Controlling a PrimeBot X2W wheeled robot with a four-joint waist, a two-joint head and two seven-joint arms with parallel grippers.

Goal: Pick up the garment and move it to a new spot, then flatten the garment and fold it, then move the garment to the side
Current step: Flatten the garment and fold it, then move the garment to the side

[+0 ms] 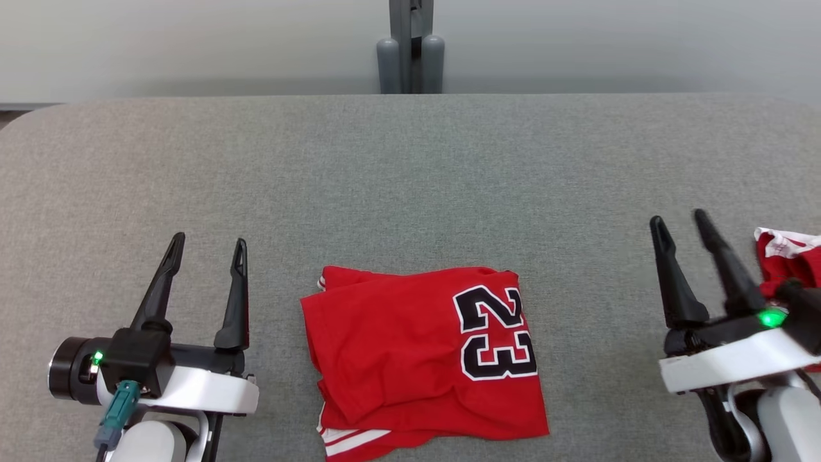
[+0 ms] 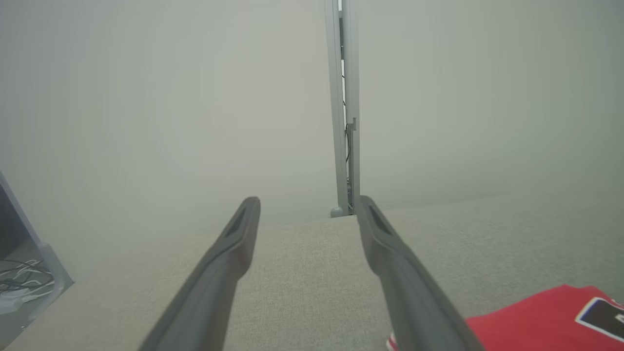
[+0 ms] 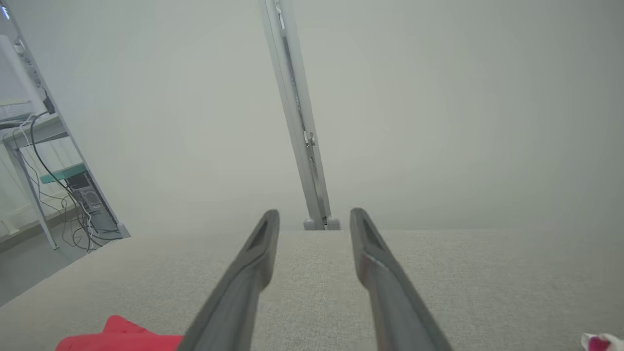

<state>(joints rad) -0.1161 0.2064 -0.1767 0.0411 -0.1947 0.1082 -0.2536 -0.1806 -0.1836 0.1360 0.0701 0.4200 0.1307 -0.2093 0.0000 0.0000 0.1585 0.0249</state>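
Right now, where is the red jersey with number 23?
Head view: the red jersey lies folded on the grey table, between the left gripper and right gripper.

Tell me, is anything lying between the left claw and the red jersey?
No. In the head view, the stretch of grey table between the left gripper and the red jersey is bare.

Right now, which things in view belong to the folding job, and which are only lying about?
Job: folded red jersey numbered 23, left gripper, right gripper, both open, grey table.
Lying about: red and white cloth by the right gripper, grey post behind the table.
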